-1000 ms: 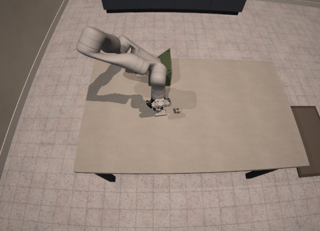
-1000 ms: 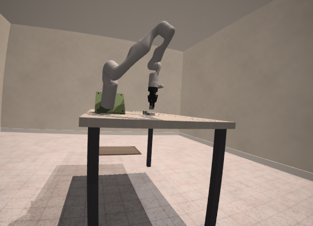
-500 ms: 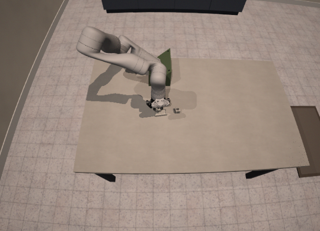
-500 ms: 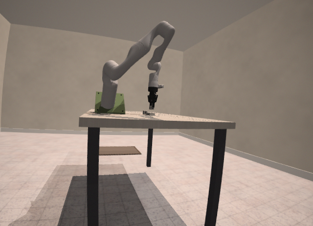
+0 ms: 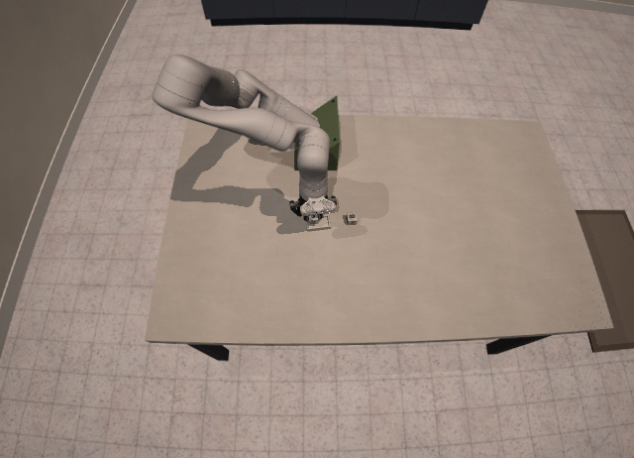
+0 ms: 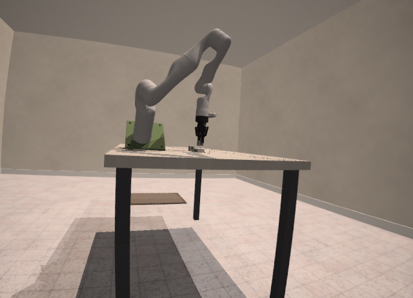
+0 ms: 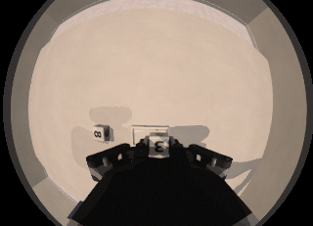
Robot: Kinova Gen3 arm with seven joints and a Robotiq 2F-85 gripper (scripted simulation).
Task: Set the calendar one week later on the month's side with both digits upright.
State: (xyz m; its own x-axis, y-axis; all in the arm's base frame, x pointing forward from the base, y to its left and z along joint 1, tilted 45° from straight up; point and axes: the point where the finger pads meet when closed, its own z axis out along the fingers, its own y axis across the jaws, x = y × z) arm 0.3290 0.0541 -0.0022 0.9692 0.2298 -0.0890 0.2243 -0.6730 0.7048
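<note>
Pale cube (image 7: 156,146), a 3 showing, is held in the claw (image 7: 156,148) just above the tray (image 7: 151,132) on the worktop (image 5: 409,238), while the second cube (image 5: 351,218) lies outside, right of the tray, so both placements are judged outstanding.

The table (image 5: 409,269) top looks like pale, matt, fine-grained wood on dark smooth legs; the arm (image 5: 246,117) has a smooth, satin plastic-like shell; the floor (image 5: 76,392) is speckled matt tile

Dark cabinet (image 5: 345,2), brown floor mat (image 5: 609,279), green mount (image 6: 145,140)
</note>
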